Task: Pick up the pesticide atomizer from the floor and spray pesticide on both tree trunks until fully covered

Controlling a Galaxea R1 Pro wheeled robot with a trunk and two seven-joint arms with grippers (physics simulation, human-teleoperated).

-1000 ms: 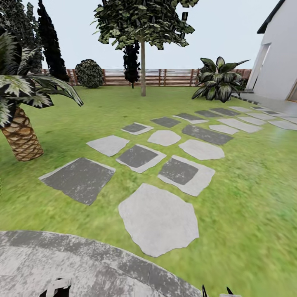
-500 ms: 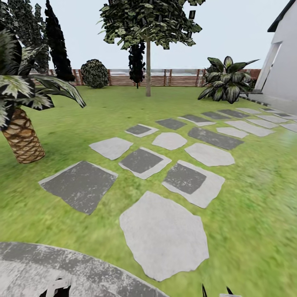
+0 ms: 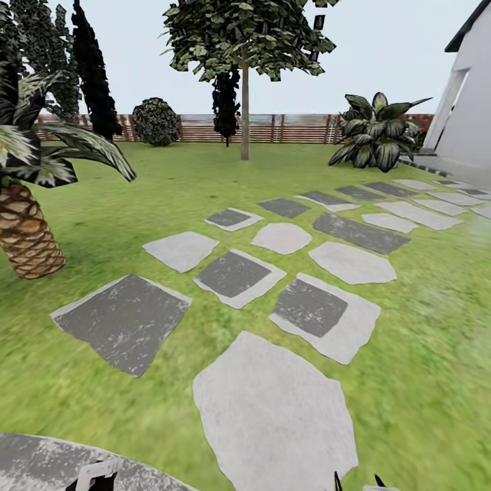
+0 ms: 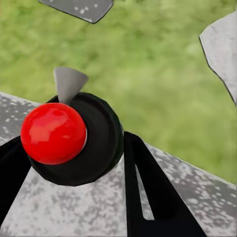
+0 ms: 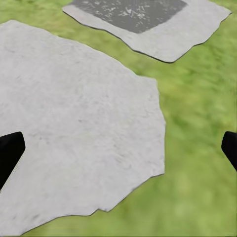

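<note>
Meanwhile the head view slides forward over the garden: against the pictures from a moment ago, the grey paving at the lower left corner has shrunk, the stepping stones loom larger, and the palm has drifted toward the left edge. That is the camera travelling, so I judge the robot is rolling across the lawn rather than anything in the garden shifting. One tree with a straight pale tree trunk stands well ahead, near the wooden fence; it is far beyond spraying reach, so more driving is needed

From the left wrist view, the left claw is closed around a round black body with a red ball on top and a grey cone nozzle, which I take to be the pesticide atomizer; it sits between the two black fingers, above paving and grass. Pickup looks done

From the right wrist view, the right claw is spread wide and has hold of nothing, its tips at opposite edges over a pale stone
</note>
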